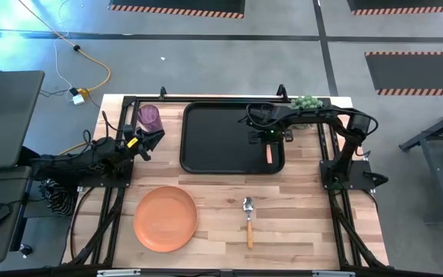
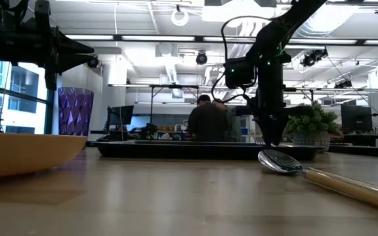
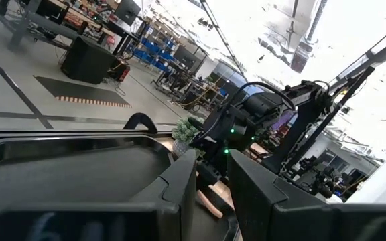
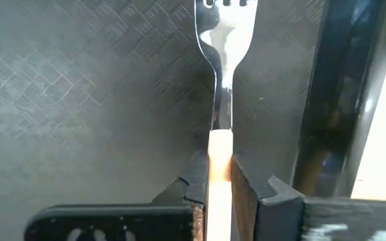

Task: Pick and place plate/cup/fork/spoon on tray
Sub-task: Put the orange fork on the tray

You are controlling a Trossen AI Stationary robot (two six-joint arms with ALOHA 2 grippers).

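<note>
The fork (image 4: 221, 100) is grasped by its orange handle in the right hand (image 1: 269, 138), which is held over the right part of the tray (image 1: 214, 146). The left hand (image 1: 146, 142) is kept just beside the cup (image 1: 150, 117) at the tray's left; it is partly open. The plate (image 1: 165, 218) and the spoon (image 1: 248, 219) are seen on the surface (image 1: 298, 215) in front of the tray.

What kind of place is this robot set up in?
Probably a robotics lab or workshop: striped hazard floor markings, workbenches with monitors behind the wooden table, exposed ceiling ducts, and a person working beyond.
</note>
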